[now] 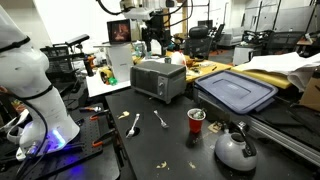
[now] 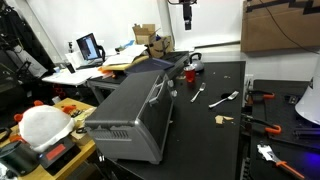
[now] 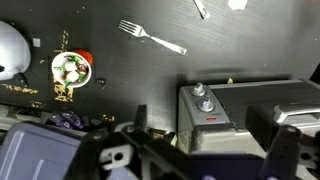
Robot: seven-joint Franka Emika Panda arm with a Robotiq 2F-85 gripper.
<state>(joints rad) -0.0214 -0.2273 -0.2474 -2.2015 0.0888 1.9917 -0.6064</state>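
My gripper [image 3: 200,122] is open and holds nothing. It hangs high above the black table, over the silver toaster oven [image 3: 235,105]; its two knobs [image 3: 203,97] show between my dark fingers [image 3: 140,118]. In both exterior views the gripper [image 1: 152,24] [image 2: 186,14] is well clear of the toaster oven [image 1: 158,78] [image 2: 135,110]. A red cup [image 3: 72,68] with scraps inside stands to one side, with a fork [image 3: 152,37] lying beyond it.
A grey kettle [image 1: 235,148] [image 2: 193,62] stands near the red cup [image 1: 196,120] [image 2: 188,74]. Two utensils [image 1: 133,124] [image 1: 161,119] lie on the table in front of the oven. A bin with a blue lid [image 1: 237,92] stands beside it. Crumbs dot the table.
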